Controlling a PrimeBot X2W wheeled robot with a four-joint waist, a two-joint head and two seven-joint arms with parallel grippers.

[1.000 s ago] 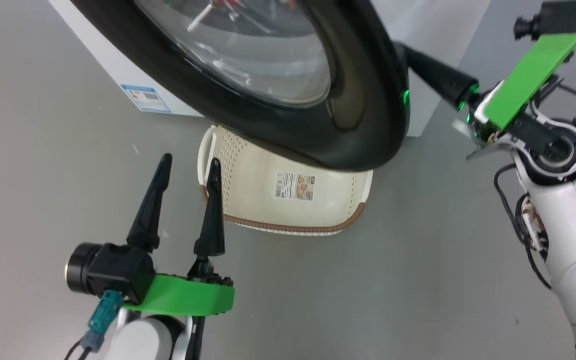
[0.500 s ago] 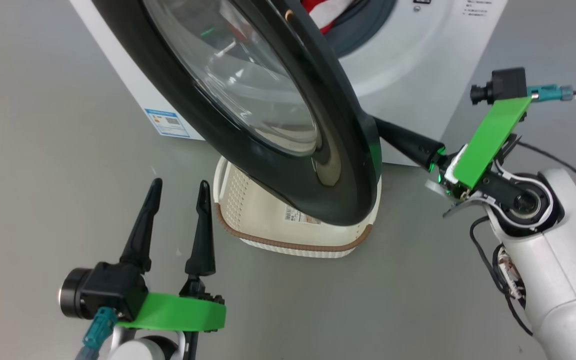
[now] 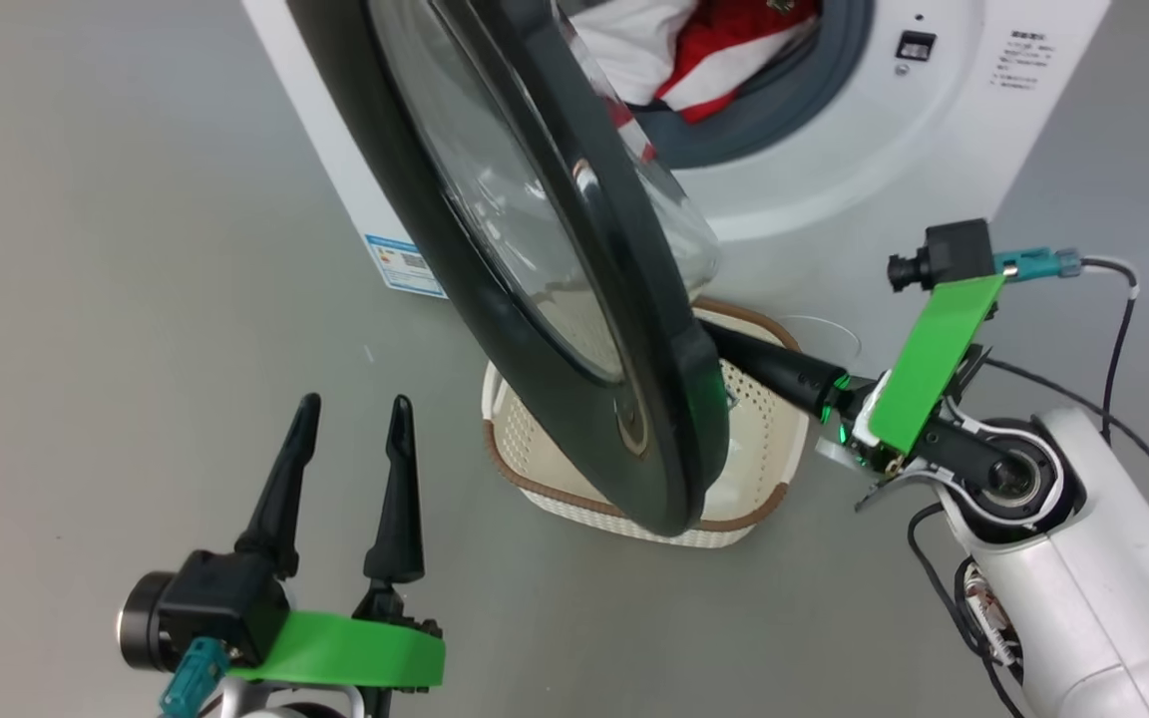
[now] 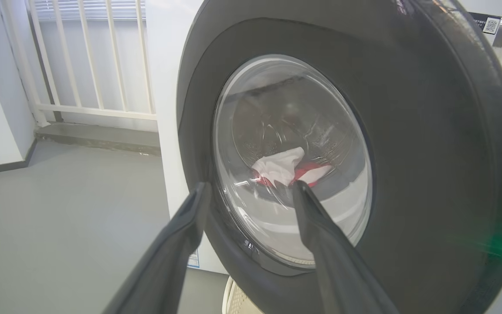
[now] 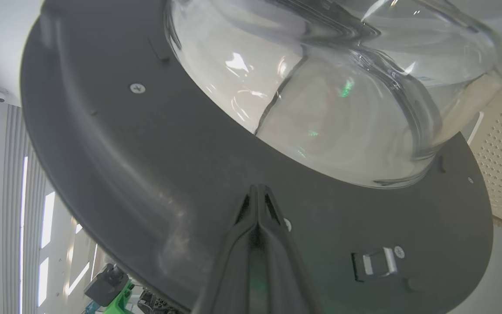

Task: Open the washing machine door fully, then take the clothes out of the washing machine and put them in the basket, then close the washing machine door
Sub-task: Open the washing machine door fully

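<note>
- Two hands to report: my left hand (image 3: pixel 355 401) hangs low over the grey floor (image 3: pixel 86 249), its long dark fingers spread wide and holding nothing.
- My right hand (image 5: pixel 257 188) has its fingers pressed together (nothing between them), with the tips at the dark inner face of the large round black-rimmed glass door (image 3: pixel 535 259).
- That door stands partly open, nearly edge-on to my head camera, above the small cream perforated plastic basket (image 3: pixel 769 439) with the brown rim.
- The basket sits on the floor just before the big white front-loading washing machine (image 3: pixel 834 179).
- Red and white fabric clothes (image 3: pixel 704 50) lie in the drum mouth.
</note>
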